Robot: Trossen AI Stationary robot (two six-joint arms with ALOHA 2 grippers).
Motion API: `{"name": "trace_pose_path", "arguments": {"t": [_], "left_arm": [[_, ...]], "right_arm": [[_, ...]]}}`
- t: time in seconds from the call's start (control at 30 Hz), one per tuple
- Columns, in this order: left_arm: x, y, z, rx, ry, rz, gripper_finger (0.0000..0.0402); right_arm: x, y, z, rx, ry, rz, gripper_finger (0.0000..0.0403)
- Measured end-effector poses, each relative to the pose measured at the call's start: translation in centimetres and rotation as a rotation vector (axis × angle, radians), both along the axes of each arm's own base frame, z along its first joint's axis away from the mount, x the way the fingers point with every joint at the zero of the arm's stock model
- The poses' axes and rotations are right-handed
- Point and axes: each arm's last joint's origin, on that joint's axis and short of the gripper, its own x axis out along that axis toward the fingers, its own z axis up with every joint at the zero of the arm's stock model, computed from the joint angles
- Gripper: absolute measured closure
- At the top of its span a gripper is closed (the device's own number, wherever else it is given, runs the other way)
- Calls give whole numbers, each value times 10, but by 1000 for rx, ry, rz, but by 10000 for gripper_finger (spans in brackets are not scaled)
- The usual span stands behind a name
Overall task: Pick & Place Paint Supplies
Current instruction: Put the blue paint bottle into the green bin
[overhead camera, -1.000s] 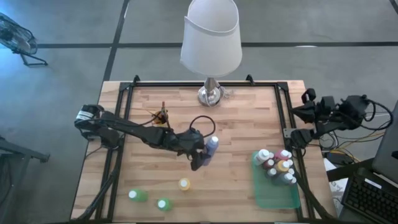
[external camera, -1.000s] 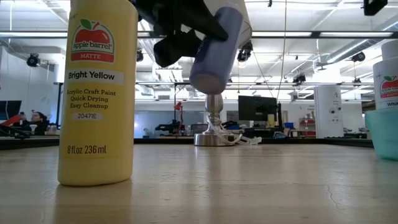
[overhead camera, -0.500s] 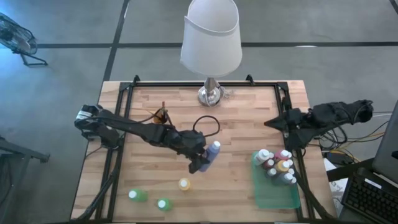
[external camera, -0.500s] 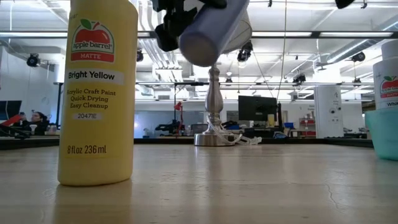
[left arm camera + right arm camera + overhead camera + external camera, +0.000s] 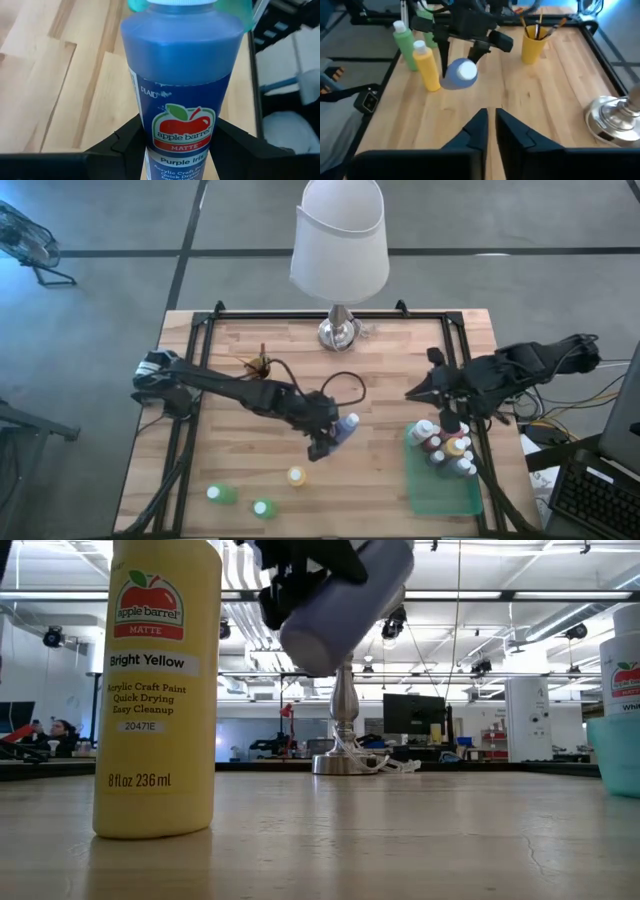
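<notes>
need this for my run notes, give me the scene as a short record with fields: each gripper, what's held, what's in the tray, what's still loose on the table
left gripper: shut on purple paint bottle, lifted and tilted above mid-table
right gripper: fingers close together, holding nothing, above the table near the green tray
in tray: cluster of white-capped bottles
loose on table: yellow bottle, two green bottles
other: yellow cup with brushes, lamp

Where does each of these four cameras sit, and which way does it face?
High view: overhead, looking straight down on the table and both arms.
Low view: table height, looking level; left gripper overhead.
Left wrist view: on the left arm, its fingers gripping the purple bottle.
Right wrist view: on the right arm, nearly closed fingers showing.
All four share the purple bottle.
</notes>
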Motion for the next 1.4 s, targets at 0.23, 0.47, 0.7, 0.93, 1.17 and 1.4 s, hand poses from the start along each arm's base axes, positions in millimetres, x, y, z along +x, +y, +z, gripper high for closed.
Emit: {"name": "trace_pose_path", "arguments": {"t": [0.23, 0.47, 0.7, 0.93, 1.17, 1.4], "left_arm": [[19, -4, 14, 104, 46, -92, 213], [23, 2, 33, 166, 64, -107, 213], [23, 15, 32, 154, 93, -64, 213], [23, 18, 30, 170, 97, -77, 213], [23, 18, 29, 188, 101, -98, 213], [22, 18, 29, 204, 99, -110, 213]], "right_arm": [[23, 7, 3, -5, 73, -26, 282], [39, 12, -9, 4, 140, -42, 205], [61, 19, -22, -53, 183, -12, 158], [76, 24, -28, -44, 168, -16, 133], [90, 21, -30, 10, 139, -17, 124], [102, 17, -37, 72, 159, 11, 141]]}}
